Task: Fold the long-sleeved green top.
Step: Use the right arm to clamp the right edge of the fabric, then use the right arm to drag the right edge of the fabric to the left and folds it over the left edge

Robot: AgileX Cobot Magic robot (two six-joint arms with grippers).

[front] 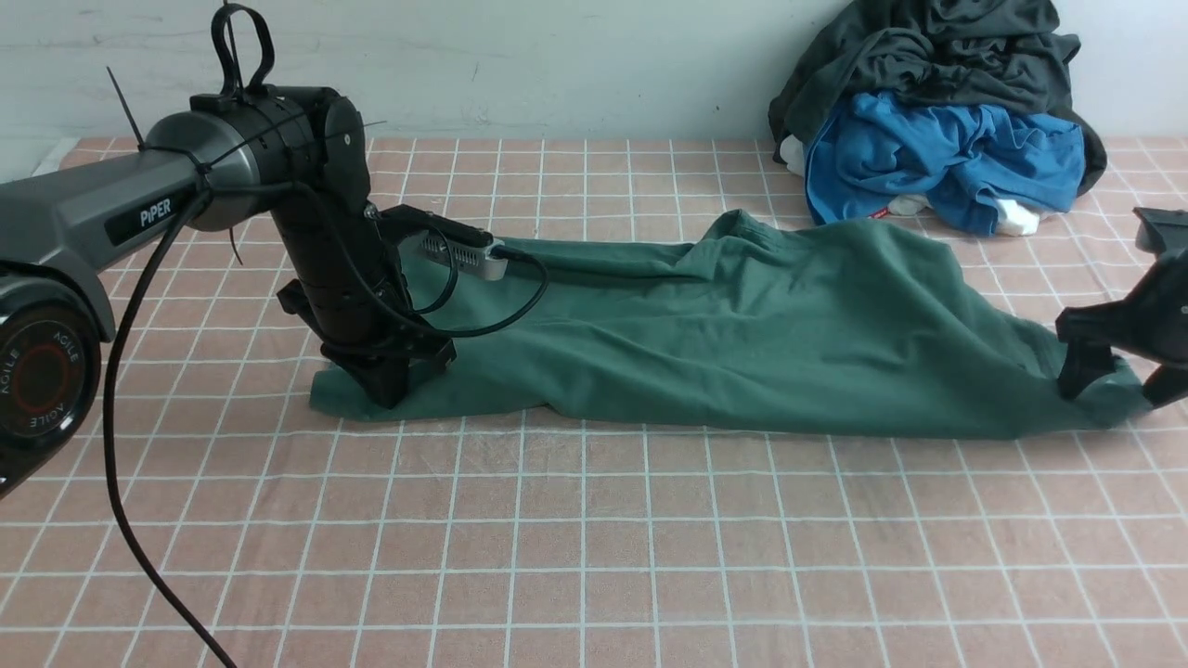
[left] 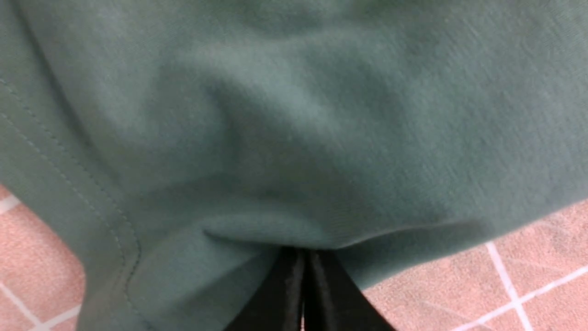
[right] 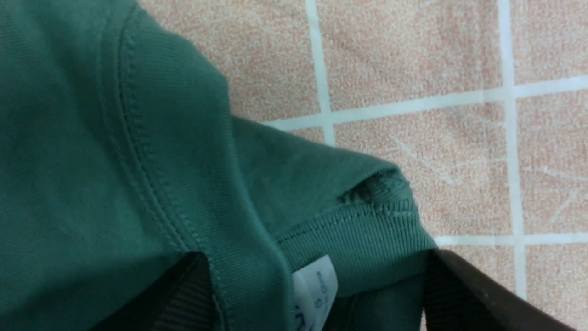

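Item: green long-sleeved top (front: 742,343), lying stretched sideways across the middle of the table, one end at each arm. Left end: left gripper (front: 385,388) stands nearly upright on the near corner of the cloth, its black fingers (left: 285,294) pressed together with only a thin line between them, the tips running up under a small fold of the fabric. Right end: right gripper (front: 1118,385) is spread wide, its two fingers (right: 482,294) set well apart on either side of the ribbed neckband (right: 358,234); nothing is clamped, and the white neck label (right: 317,285) sits between them. Surroundings: a heap of clothes against the back wall on the right, a dark grey-black garment (front: 928,46) on top and a bright blue garment (front: 937,158) beneath, with bits of white cloth (front: 1016,218) at its foot; the heap's near edge lies just behind the top's far edge. The left arm's body and black cable (front: 121,390) hide part of the top's left end in the front view. Materials: soft matt jersey, loosely rumpled, with a raised ridge near its far edge and double rows of stitching along the seams; fine ribbing at the neck. Surface: pink tablecloth (front: 594,538) with a white grid.
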